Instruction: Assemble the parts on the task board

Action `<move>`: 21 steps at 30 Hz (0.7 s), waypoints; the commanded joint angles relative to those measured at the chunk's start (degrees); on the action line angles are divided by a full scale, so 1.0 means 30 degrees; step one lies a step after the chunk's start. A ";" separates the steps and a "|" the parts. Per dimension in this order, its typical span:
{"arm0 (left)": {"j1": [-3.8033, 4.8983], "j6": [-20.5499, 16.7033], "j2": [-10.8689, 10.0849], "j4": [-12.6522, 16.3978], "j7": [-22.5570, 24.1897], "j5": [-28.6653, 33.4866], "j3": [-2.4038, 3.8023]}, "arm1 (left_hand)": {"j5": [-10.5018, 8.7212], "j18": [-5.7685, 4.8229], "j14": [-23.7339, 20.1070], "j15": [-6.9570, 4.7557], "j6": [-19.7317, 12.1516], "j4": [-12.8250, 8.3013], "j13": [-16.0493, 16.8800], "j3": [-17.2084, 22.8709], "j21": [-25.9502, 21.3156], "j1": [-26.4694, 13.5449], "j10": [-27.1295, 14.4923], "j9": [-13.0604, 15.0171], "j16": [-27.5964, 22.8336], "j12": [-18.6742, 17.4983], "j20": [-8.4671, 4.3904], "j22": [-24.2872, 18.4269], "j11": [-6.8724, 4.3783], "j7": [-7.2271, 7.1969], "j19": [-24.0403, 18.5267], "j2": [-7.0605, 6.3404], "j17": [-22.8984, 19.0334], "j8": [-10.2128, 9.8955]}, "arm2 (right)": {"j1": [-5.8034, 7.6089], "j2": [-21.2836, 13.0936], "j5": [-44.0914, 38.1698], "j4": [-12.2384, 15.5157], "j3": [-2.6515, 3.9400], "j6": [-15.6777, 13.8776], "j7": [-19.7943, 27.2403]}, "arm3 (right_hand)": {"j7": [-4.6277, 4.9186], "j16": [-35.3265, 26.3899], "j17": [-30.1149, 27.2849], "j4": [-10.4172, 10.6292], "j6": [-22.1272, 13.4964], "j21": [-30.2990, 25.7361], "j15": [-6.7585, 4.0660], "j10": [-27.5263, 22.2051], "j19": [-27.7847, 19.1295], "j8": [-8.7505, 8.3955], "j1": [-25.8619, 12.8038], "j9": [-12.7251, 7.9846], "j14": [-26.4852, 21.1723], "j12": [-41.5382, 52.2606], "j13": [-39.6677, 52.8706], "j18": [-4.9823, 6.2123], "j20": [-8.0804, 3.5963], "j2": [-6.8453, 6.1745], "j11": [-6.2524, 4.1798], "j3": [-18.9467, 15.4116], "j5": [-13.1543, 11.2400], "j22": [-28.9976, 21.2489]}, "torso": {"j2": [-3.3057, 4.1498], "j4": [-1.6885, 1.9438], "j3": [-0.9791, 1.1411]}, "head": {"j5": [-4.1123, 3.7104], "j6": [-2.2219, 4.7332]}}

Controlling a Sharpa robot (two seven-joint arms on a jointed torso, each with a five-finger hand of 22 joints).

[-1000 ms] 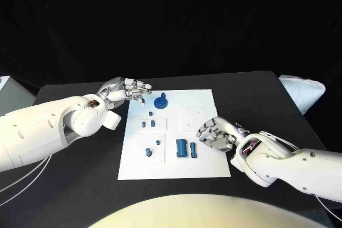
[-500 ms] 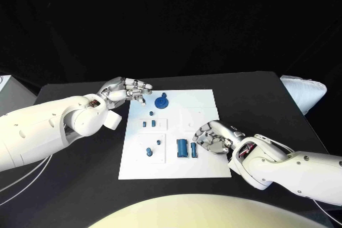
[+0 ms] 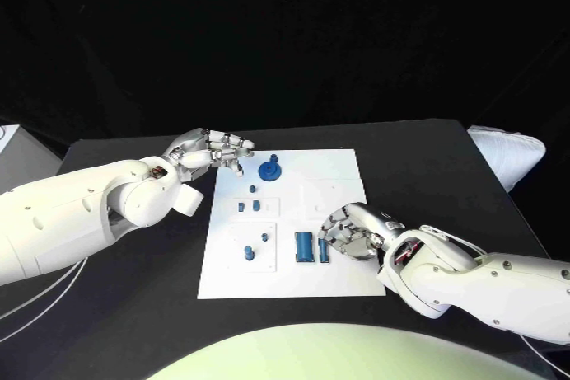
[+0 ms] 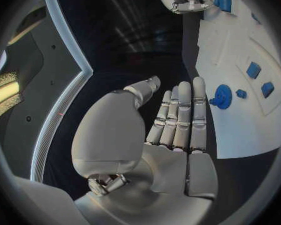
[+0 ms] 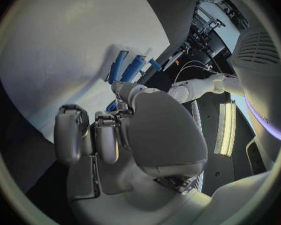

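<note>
the two long blue bars (image 3: 311,247) lie side by side in the lower middle of the white board (image 3: 338,170), their long axes running up and down the head view, the left one thicker than the right. just to their right, the right hand (image 3: 347,230) hangs over the board's lower right part with its fingers curled downward and inward toward the bars; it looks to hold nothing, though whether a fingertip already touches the thinner bar cannot be told from here. in the right wrist view the same bars (image 5: 127,67) sit just beyond that hand's fingertips (image 5: 70,135), so the bars lie straight ahead of the fingers and close by. this hand is clearly the nearer one, and the likely next move is a short reach to the left to close across a bar's narrow width rather than along its length. the left hand (image 3: 212,152) hovers at the board's upper left corner, fingers straight, close together and holding nothing, well apart from the bars. nearest to it is the round blue knob (image 3: 269,170) in the upper part of the board; below that lie a pair of small blue pegs (image 3: 249,205) and, lower left, two small pegs (image 3: 249,252).
</note>
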 commanded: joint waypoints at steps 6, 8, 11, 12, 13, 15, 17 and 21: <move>-0.0011 0.0170 0.0005 0.0032 0.0109 0.0085 0.0014 | 0.0071 0.0274 -0.0069 0.0131 -0.0141 0.0122 -0.0027 0.0036 -0.0093 -0.0059 -0.0158 -0.0025 0.0116 0.0100 0.0038 -0.0034 -0.0052 0.0052 0.0160 0.0205 -0.0023 0.0055 | -0.0024 0.0050 -0.0490 -0.0077 -0.0005 0.1813 -0.1081 | -0.0025 0.0120 0.5023 -0.0055 0.0105 0.0086 0.0094 0.1215 0.0782 0.0044 -0.0257 0.0055 0.1993 0.0078 0.3927 0.0031 0.0130 0.0014 0.0083 0.0100 -0.0054 0.4047 | -0.0008 0.0002 -0.0007 | -0.0008 0.0003; -0.0012 0.0166 0.0002 0.0029 0.0106 0.0086 0.0014 | 0.0071 0.0274 -0.0069 0.0131 -0.0141 0.0122 -0.0027 0.0036 -0.0093 -0.0059 -0.0158 -0.0025 0.0116 0.0100 0.0038 -0.0034 -0.0052 0.0052 0.0160 0.0205 -0.0023 0.0055 | -0.0024 0.0071 -0.0516 -0.0111 -0.0005 0.1885 -0.1162 | -0.0031 0.0120 0.5023 -0.0056 0.0100 0.0085 0.0090 0.1217 0.0781 0.0050 -0.0312 0.0067 0.1993 0.0084 0.3930 0.0031 0.0129 0.0021 0.0078 0.0105 -0.0042 0.4046 | -0.0009 0.0007 -0.0007 | -0.0012 0.0003; -0.0012 0.0164 -0.0004 0.0029 0.0102 0.0086 0.0014 | 0.0071 0.0274 -0.0069 0.0131 -0.0141 0.0138 -0.0028 0.0047 -0.0099 -0.0059 -0.0161 -0.0026 0.0118 0.0108 0.0038 -0.0039 -0.0051 0.0053 0.0165 0.0228 -0.0024 0.0058 | -0.0024 0.0115 -0.0542 -0.0141 -0.0005 0.1997 -0.1244 | -0.0040 0.0120 0.5023 -0.0053 0.0089 0.0094 0.0086 0.1211 0.0783 0.0055 -0.0382 0.0081 0.1993 0.0063 0.3919 0.0030 0.0126 0.0034 0.0073 0.0112 -0.0026 0.4048 | 0.0002 0.0005 -0.0005 | 0.0005 0.0003; -0.0012 0.0164 -0.0008 0.0030 0.0098 0.0086 0.0014 | 0.0071 0.0274 -0.0069 0.0131 -0.0141 0.0138 -0.0028 0.0047 -0.0099 -0.0059 -0.0161 -0.0026 0.0118 0.0108 0.0038 -0.0039 -0.0051 0.0053 0.0165 0.0228 -0.0024 0.0058 | -0.0025 0.0124 -0.0546 -0.0139 -0.0005 0.2021 -0.1247 | -0.0040 0.0120 0.5023 -0.0053 0.0089 0.0094 0.0086 0.1211 0.0783 0.0055 -0.0382 0.0081 0.1993 0.0063 0.3919 0.0030 0.0126 0.0034 0.0073 0.0112 -0.0026 0.4048 | 0.0004 0.0001 -0.0001 | 0.0008 0.0003; -0.0012 0.0162 -0.0012 0.0029 0.0095 0.0086 0.0014 | 0.0071 0.0274 -0.0069 0.0131 -0.0141 0.0138 -0.0028 0.0047 -0.0099 -0.0059 -0.0161 -0.0026 0.0118 0.0108 0.0038 -0.0039 -0.0051 0.0053 0.0165 0.0228 -0.0024 0.0058 | -0.0025 0.0132 -0.0546 -0.0134 -0.0005 0.2047 -0.1241 | -0.0045 0.0120 0.5023 -0.0050 0.0084 0.0088 0.0082 0.1214 0.0781 0.0062 -0.0435 0.0092 0.1993 0.0071 0.3923 0.0031 0.0125 0.0045 0.0070 0.0117 -0.0018 0.4046 | 0.0004 -0.0001 -0.0001 | 0.0008 0.0003; -0.0012 0.0158 -0.0018 0.0027 0.0090 0.0086 0.0014 | 0.0071 0.0274 -0.0069 0.0131 -0.0141 0.0138 -0.0028 0.0047 -0.0099 -0.0059 -0.0161 -0.0026 0.0118 0.0108 0.0038 -0.0039 -0.0051 0.0053 0.0165 0.0228 -0.0024 0.0058 | -0.0026 0.0141 -0.0523 -0.0117 -0.0005 0.2085 -0.1211 | -0.0052 0.0120 0.5023 -0.0052 0.0089 0.0088 0.0080 0.1222 0.0781 0.0071 -0.0466 0.0102 0.1993 0.0096 0.3934 0.0031 0.0124 0.0045 0.0065 0.0117 -0.0014 0.4046 | 0.0001 -0.0009 0.0002 | -0.0005 0.0003; -0.0013 0.0155 -0.0021 0.0025 0.0087 0.0087 0.0014 | 0.0071 0.0274 -0.0069 0.0131 -0.0141 0.0138 -0.0028 0.0047 -0.0099 -0.0059 -0.0161 -0.0026 0.0118 0.0108 0.0038 -0.0039 -0.0051 0.0053 0.0165 0.0228 -0.0024 0.0058 | -0.0028 0.0144 -0.0470 -0.0099 -0.0005 0.2045 -0.1149 | -0.0060 0.0120 0.5023 -0.0055 0.0097 0.0095 0.0079 0.1227 0.0783 0.0081 -0.0489 0.0110 0.1993 0.0109 0.3940 0.0030 0.0123 0.0045 0.0059 0.0116 -0.0009 0.4048 | -0.0003 -0.0005 -0.0007 | -0.0022 0.0003; -0.0013 0.0167 -0.0016 0.0024 0.0081 0.0088 0.0014 | 0.0071 0.0274 -0.0069 0.0131 -0.0141 0.0138 -0.0028 0.0047 -0.0099 -0.0059 -0.0161 -0.0026 0.0118 0.0108 0.0038 -0.0039 -0.0051 0.0053 0.0165 0.0228 -0.0024 0.0058 | -0.0037 0.0146 -0.0378 -0.0066 -0.0005 0.1656 -0.0946 | -0.0080 0.0120 0.5023 -0.0071 0.0110 0.0107 0.0069 0.1223 0.0786 0.0108 -0.0568 0.0138 0.1993 0.0095 0.3933 0.0028 0.0118 0.0029 0.0043 0.0108 0.0003 0.4050 | -0.0004 -0.0004 -0.0006 | -0.0013 0.0003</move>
